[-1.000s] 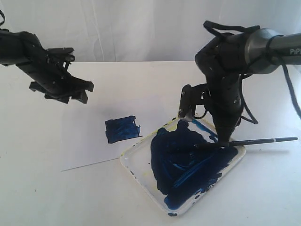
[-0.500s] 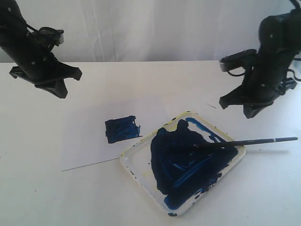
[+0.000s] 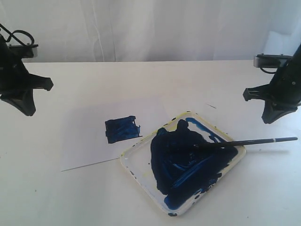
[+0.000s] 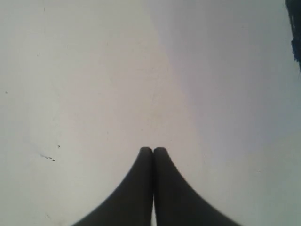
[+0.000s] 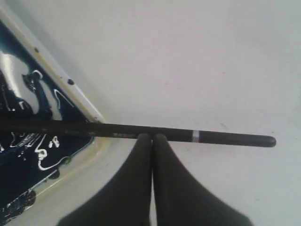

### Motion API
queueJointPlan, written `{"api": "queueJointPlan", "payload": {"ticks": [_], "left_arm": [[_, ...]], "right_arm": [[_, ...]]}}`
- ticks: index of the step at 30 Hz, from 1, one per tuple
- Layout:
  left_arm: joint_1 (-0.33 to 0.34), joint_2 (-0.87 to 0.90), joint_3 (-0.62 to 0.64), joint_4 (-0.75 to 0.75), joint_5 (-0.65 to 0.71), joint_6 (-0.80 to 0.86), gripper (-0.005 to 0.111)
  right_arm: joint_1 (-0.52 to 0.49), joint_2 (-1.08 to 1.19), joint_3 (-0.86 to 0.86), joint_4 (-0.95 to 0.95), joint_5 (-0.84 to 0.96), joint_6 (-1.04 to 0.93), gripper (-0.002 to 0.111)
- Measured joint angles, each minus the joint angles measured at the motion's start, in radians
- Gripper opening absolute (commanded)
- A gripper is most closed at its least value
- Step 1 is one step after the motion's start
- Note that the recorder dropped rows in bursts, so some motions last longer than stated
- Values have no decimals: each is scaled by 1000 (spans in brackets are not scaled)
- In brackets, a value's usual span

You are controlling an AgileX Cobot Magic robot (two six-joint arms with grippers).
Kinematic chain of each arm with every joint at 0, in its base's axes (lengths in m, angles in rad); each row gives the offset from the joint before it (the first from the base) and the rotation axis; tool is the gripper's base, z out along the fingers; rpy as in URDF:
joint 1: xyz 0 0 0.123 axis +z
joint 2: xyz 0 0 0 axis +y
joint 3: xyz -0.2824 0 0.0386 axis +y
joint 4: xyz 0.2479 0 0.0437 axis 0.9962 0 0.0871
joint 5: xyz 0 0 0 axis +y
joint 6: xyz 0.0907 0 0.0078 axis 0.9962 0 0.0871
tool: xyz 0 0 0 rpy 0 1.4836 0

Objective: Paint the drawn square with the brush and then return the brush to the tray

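Note:
The drawn square (image 3: 122, 129) on the white paper (image 3: 89, 141) is filled with dark blue paint; its edge also shows in the left wrist view (image 4: 297, 33). The brush (image 3: 244, 141) lies across the right rim of the tray (image 3: 136, 165), tip in the blue paint, handle sticking out over the table. In the right wrist view the brush (image 5: 221, 137) shows its pale band beside the tray (image 5: 80, 101). My right gripper (image 3: 272, 118) (image 5: 152, 137) hangs shut and empty, raised behind the handle. My left gripper (image 3: 26, 109) (image 4: 153, 150) is shut and empty at the far left.
The white table (image 3: 56, 197) spreads around the paper and tray, with a white curtain (image 3: 141, 28) behind it. The brush handle overhangs the tray's rim toward the right edge of the exterior view.
Both arms have drawn back and outward, the right one away from over the tray to the far right. The left jaws have closed. The brush has stayed lying in the tray.

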Motion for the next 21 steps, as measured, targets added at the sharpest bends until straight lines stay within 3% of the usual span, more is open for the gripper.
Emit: {"api": "queueJointPlan", "payload": {"ticks": [4,11,21], "left_arm": [[28,-7,26,12,7,0,0],[39,-80,59,168,44,-76,0],[41,-308,216,221,59,-99,0]], "right_arm": [[-17,0,0,-12,-2,-22,0],[-21,-29,0,-74,-4,-24,0],[-23,-248,43,-76,46,-24,0]]}}
